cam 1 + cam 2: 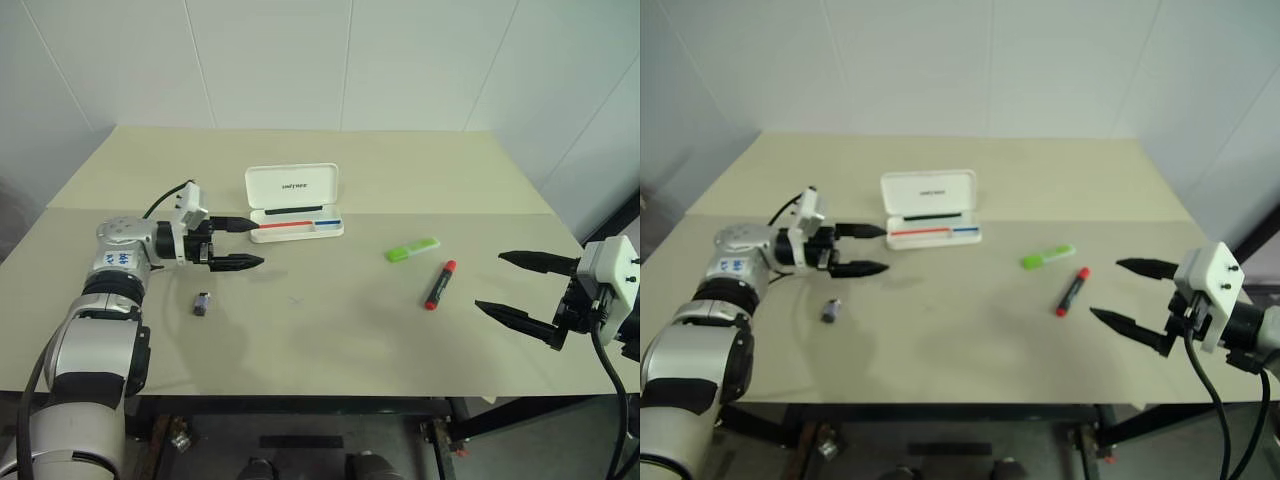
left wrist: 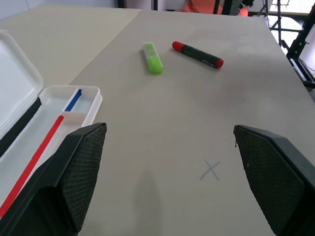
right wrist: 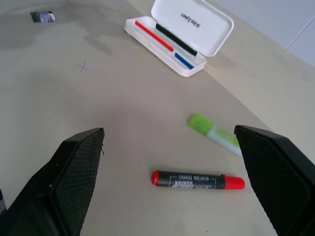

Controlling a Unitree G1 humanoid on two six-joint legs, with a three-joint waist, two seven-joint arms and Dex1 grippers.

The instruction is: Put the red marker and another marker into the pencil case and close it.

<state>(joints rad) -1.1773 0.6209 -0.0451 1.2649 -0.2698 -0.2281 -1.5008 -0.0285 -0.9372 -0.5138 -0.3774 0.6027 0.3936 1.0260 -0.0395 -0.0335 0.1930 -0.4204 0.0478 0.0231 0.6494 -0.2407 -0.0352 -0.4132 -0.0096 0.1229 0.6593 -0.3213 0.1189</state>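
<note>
The red marker (image 1: 440,285) lies flat on the beige table (image 1: 330,340), well to the right of the pencil case (image 1: 294,203) and nearer the front edge than it; its red cap end points away from the robot. The lime-green highlighter (image 1: 412,249) lies between the red marker and the case, just beside the marker and apart from it, its paler cap turned away from the case. The white case stands open, its lid tilted up behind the tray, with a red-and-blue stripe and a black strip inside and no marker in it. Left of the case, the left gripper (image 1: 240,243) hovers with its fingers spread wide, empty, one tip just beside the case's left end. Far right of the case, past both markers, the right gripper (image 1: 508,284) is also spread wide and empty. A small dark object (image 1: 202,304) lies on the table to the front left of the case, and a faint pencilled cross (image 1: 295,299) marks the table in front of the case.
</note>
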